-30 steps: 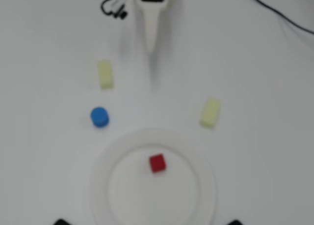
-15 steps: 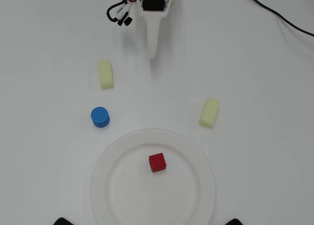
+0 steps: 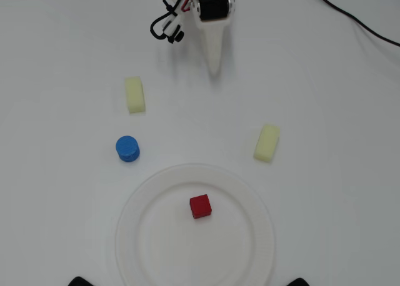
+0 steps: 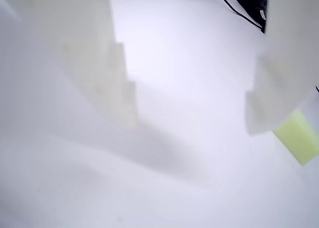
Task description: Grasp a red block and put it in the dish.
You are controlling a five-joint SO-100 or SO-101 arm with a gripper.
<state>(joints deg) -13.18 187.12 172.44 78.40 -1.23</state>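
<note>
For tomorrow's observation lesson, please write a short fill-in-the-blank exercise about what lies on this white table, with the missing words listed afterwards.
1. The red block lies on the ____.
2. The round blue cylinder stands outside the plate, to its upper ____ in the overhead view.
3. The number of pale yellow blocks on the table is ____.
4. The pincer holds ____.

Missing words: plate; left; two; nothing

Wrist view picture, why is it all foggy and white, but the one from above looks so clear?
In the wrist view the gripper fingers sit so near the lens that they blur into pale shapes against the white table; only a yellow block adds colour. In the overhead view, light is even, shadows are faint, and the red block in the dish looks sharp.
</note>
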